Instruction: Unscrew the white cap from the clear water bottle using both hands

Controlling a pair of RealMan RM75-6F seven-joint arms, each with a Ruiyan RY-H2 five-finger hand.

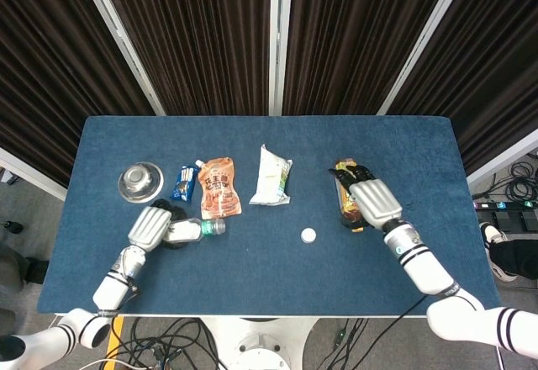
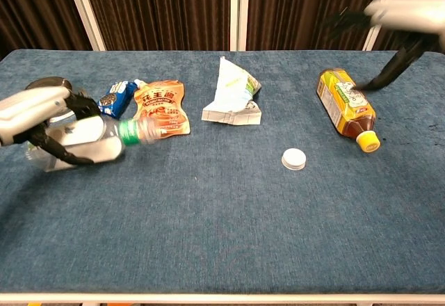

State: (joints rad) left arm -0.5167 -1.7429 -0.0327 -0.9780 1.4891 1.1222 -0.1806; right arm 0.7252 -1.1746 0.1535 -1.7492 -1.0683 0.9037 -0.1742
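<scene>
The clear water bottle (image 2: 97,141) lies on its side at the left of the table, its uncapped neck with a green ring pointing right; in the head view the bottle (image 1: 195,229) shows the same way. My left hand (image 1: 150,228) (image 2: 36,117) grips its body. The white cap (image 1: 308,235) (image 2: 293,158) lies loose on the blue table near the middle, apart from both hands. My right hand (image 1: 373,201) (image 2: 389,24) hovers raised above the tea bottle with its fingers spread, holding nothing.
A tea bottle (image 2: 345,106) with a yellow cap lies at the right. An orange pouch (image 1: 218,187), a white packet (image 1: 271,176), a blue snack pack (image 1: 181,183) and a steel bowl (image 1: 139,181) sit along the back left.
</scene>
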